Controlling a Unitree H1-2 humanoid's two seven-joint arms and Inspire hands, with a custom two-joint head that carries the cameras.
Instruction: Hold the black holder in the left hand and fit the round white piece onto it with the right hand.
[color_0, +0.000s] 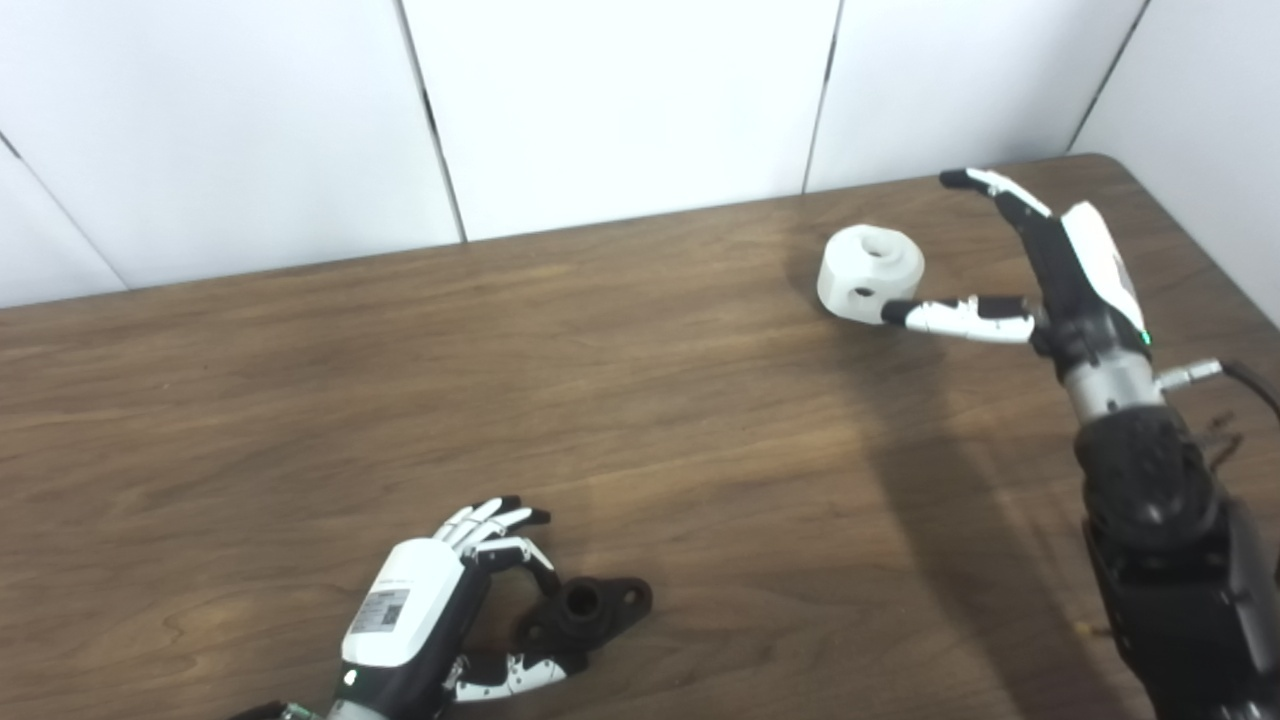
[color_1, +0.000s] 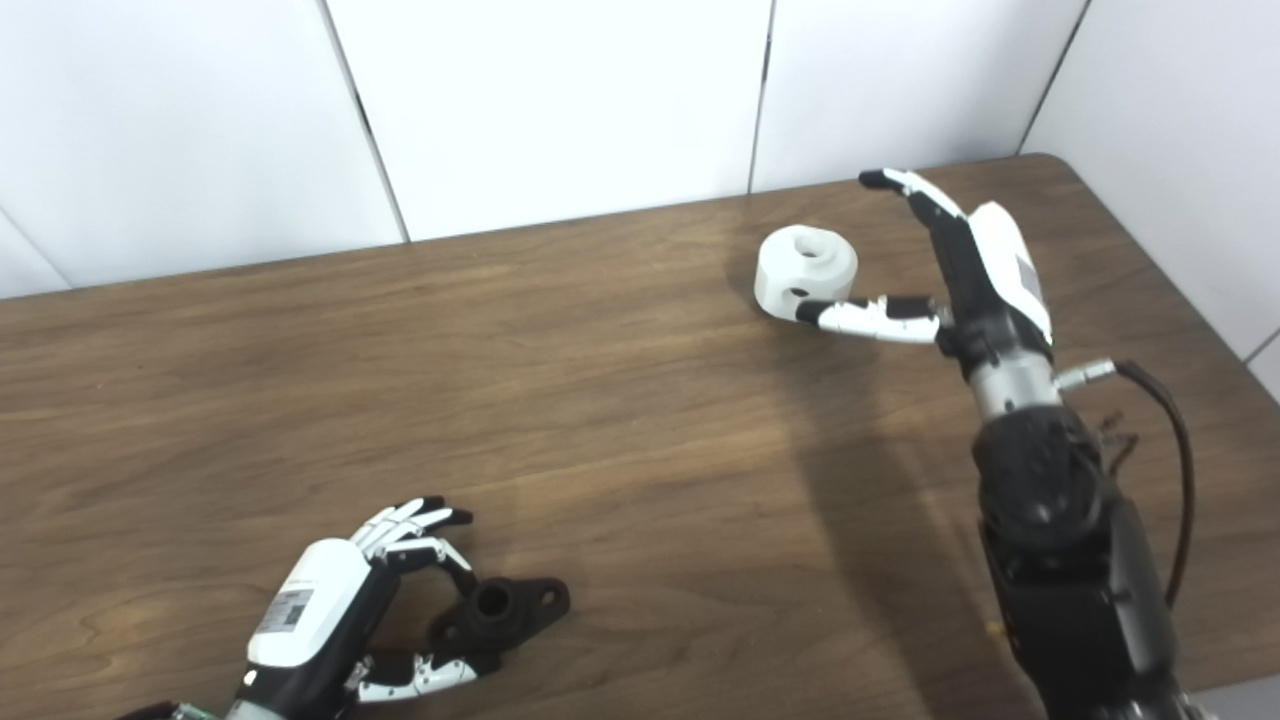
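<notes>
Left hand (color_0: 440, 600) near table's (color_0: 640, 420) front edge, fingers curled around black holder (color_0: 590, 610); grip contact unclear, wrist cut off by frame; right hand (color_0: 1040, 270) spread apart, thumb beside round white piece (color_0: 870, 272) at far right; touching uncertain.

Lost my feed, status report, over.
Left hand curled around black holder, grip unclear. Right hand open beside round white piece, which sits on the table. Nothing between them.
</notes>
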